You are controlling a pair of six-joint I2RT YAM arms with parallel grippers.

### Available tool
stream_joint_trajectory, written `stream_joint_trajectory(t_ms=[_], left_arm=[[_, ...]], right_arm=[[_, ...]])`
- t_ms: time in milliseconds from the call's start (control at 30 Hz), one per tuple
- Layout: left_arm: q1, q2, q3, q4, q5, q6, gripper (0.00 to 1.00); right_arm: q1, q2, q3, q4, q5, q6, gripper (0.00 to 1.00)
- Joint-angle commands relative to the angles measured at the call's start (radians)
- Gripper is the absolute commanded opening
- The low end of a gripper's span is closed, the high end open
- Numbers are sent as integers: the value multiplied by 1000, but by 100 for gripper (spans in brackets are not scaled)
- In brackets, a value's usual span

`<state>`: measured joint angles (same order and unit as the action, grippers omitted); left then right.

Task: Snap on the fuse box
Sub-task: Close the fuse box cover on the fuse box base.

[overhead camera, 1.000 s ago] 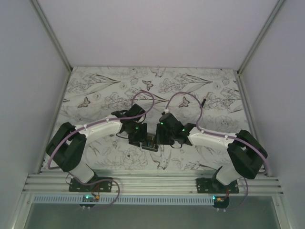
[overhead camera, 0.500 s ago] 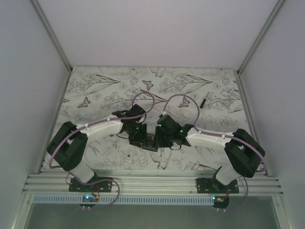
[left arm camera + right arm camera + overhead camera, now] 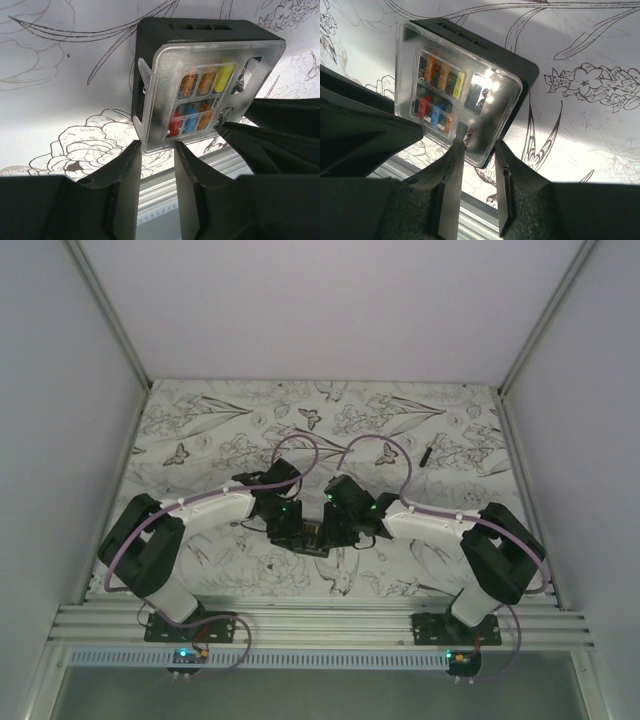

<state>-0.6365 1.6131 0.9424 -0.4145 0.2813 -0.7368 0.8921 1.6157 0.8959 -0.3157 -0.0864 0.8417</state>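
The fuse box [image 3: 317, 538] is a black square box with a clear frosted cover over red, blue, orange and yellow fuses. It lies on the flower-print mat between my two grippers. In the left wrist view the box [image 3: 200, 95] is just beyond my left gripper [image 3: 157, 146], whose jaws are partly closed on the box's edge; the tips are at the cover's near edge. In the right wrist view my right gripper [image 3: 479, 146] is also partly closed on the box's edge, its tips over the near corner of the box [image 3: 465, 85]. The other gripper's dark body fills a side of each wrist view.
A thin black stick-like piece [image 3: 427, 454] lies on the mat at the far right. The aluminium rail [image 3: 320, 625] runs along the near edge just below the box. Grey walls enclose the mat [image 3: 200, 420] on the left, right and back.
My right gripper has moved only slightly, still beside the left gripper at the fuse box. The left arm has hardly moved.
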Motion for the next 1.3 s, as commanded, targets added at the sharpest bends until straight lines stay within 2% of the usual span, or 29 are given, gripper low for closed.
stream_joint_trajectory(t_ms=[0, 167, 233, 400, 600, 767, 1000, 1267], left_arm=[[4, 72, -87, 37, -24, -26, 24], [58, 104, -155, 80, -5, -77, 12], [87, 113, -190, 108, 18, -95, 11], [121, 83, -233, 141, 35, -115, 13], [121, -100, -230, 144, 27, -91, 29], [119, -187, -202, 114, 16, -58, 33], [94, -198, -145, 51, -46, 4, 32], [23, -117, -69, 34, -98, 30, 25]], right_arm=[[28, 141, -47, -119, 40, -40, 29], [39, 169, -28, -163, 100, -43, 27], [47, 163, -9, -166, 122, -56, 27], [52, 95, 20, -142, 142, -74, 28], [51, 43, 63, -114, 132, -94, 29], [51, 10, 67, -59, 91, -91, 31], [51, -32, 51, -33, 94, -61, 36], [50, -28, 20, 4, 85, -17, 39]])
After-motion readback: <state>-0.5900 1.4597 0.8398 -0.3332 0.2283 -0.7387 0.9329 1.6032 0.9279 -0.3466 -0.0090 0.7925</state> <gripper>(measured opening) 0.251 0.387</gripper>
